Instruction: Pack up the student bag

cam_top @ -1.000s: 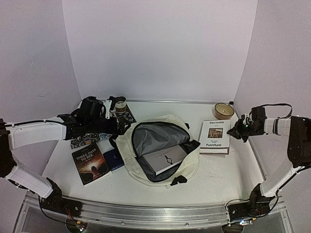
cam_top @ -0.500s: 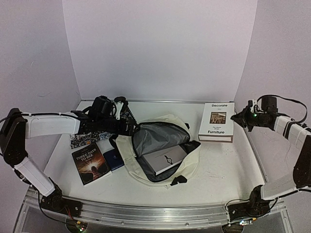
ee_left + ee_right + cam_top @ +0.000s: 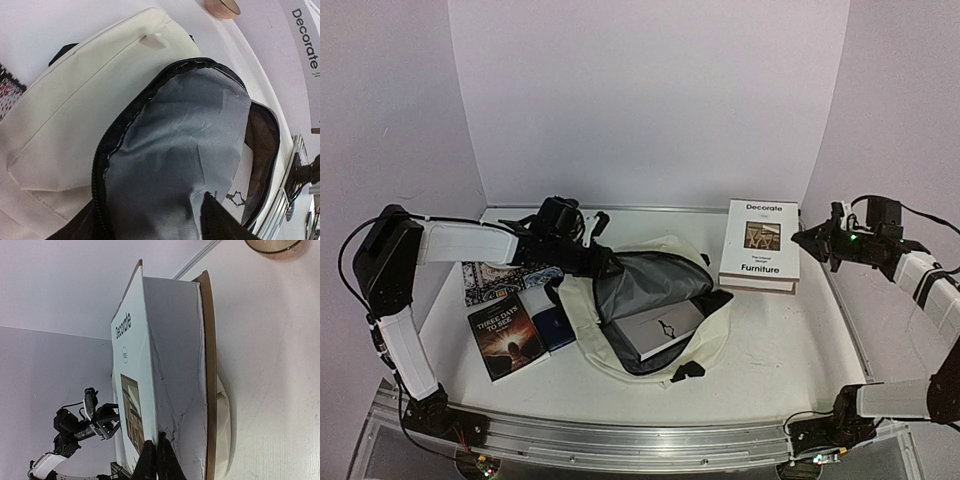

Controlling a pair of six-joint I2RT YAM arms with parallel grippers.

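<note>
The student bag (image 3: 582,322) lies at the centre of the table (image 3: 770,350), unzipped, with its grey lining exposed. The left gripper (image 3: 603,264) sits at the 10 o'clock rim of the opening; whether its claw is spread or pinching the fabric cannot be told. At 2 o'clock from the bag, a white "Decorate Furniture" book (image 3: 760,245) is held roughly flat, lifted. The right gripper (image 3: 801,238), claw pressed together, pinches its edge. A flat grey book (image 3: 658,330) rests inside the bag. At 9 o'clock, beside the bag, lie a dark "Three Days to See" book (image 3: 507,337) and a smaller blue booklet (image 3: 554,326).
</note>
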